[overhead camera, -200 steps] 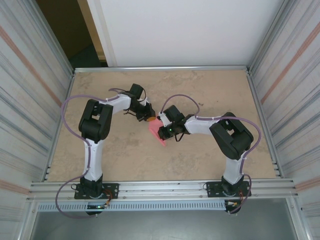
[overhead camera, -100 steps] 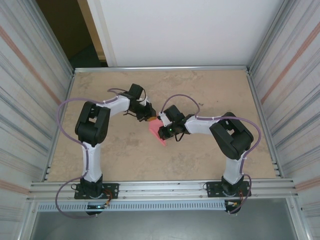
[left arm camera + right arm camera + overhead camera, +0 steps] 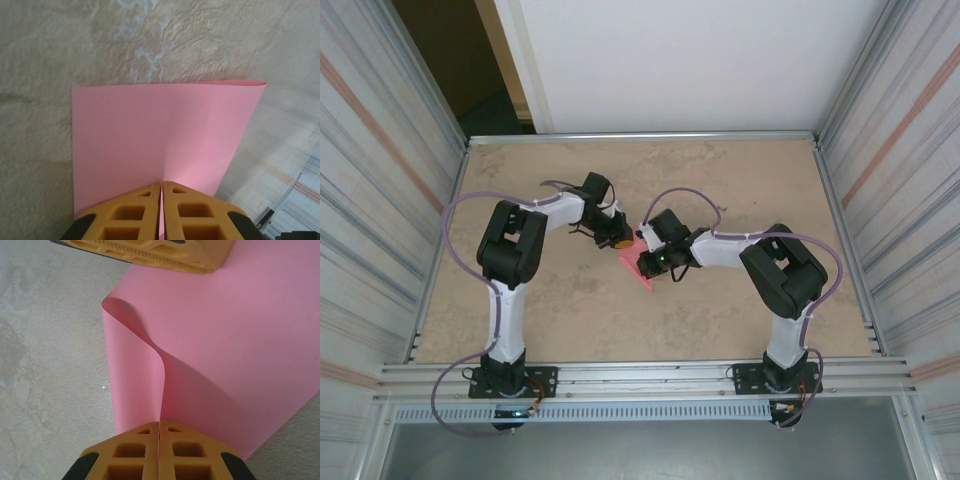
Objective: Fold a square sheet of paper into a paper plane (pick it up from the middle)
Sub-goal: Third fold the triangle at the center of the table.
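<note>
The square sheet of paper is pink and lies on the table between both arms near the table's middle. My left gripper is slightly open over the sheet, which spreads flat ahead of its orange fingers. My right gripper is shut on one edge, where the paper rises into a curled ridge. The left gripper's fingers cross the top of the right wrist view. From above, the left gripper and right gripper meet at the sheet. No paper plane shape has formed.
The beige tabletop is bounded by a metal rail at the back and ribbed metal walls on both sides. Purple cables loop from both arms.
The left arm's elbow swung out to the left and came back; its gripper shifted slightly toward the right gripper. The paper stays gripped by the right gripper only.
</note>
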